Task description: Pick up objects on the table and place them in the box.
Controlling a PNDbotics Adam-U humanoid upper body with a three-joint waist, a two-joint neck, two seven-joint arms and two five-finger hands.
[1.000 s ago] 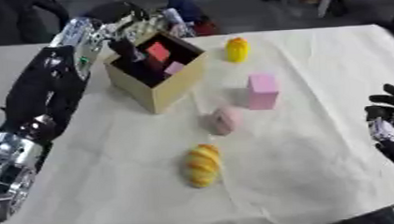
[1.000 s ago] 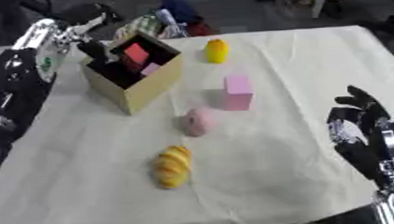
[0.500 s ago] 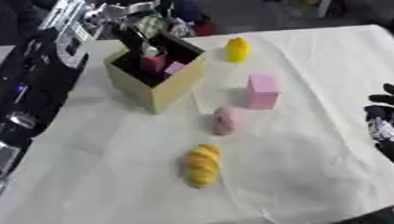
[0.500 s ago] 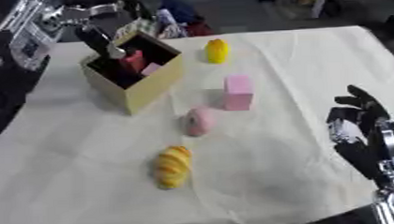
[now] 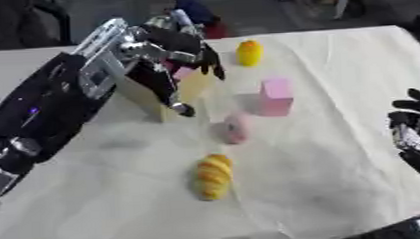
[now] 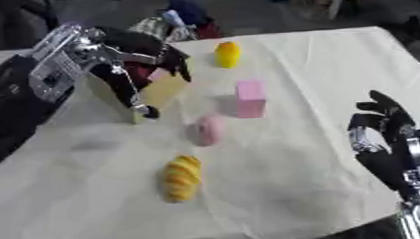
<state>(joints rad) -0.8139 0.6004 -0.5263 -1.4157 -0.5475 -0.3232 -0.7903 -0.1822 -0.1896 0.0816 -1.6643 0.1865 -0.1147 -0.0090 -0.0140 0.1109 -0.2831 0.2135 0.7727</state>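
My left hand (image 5: 150, 46) hangs over the tan box (image 5: 195, 86) at the back left and hides most of it. Its fingers are spread and relaxed, pointing down at the box's front, with nothing in them. A pink item (image 5: 184, 72) shows inside the box. On the cloth lie a yellow object (image 5: 249, 52) at the back, a pink block (image 5: 275, 95), a pink rounded thing (image 5: 236, 128) and a yellow-orange bread roll (image 5: 214, 175). My right hand (image 6: 385, 134) rests open at the right edge, fingers up, away from all of them.
A cream cloth (image 5: 334, 77) covers the table and wrinkles near the front. Dark clutter and a blue-and-red object (image 5: 197, 17) stand beyond the far edge. The table's front corner (image 5: 401, 220) shows at the lower right.
My left hand has swung from behind the box's left side to above and in front of it, now covering the items that showed inside. The right hand and loose objects have stayed put.
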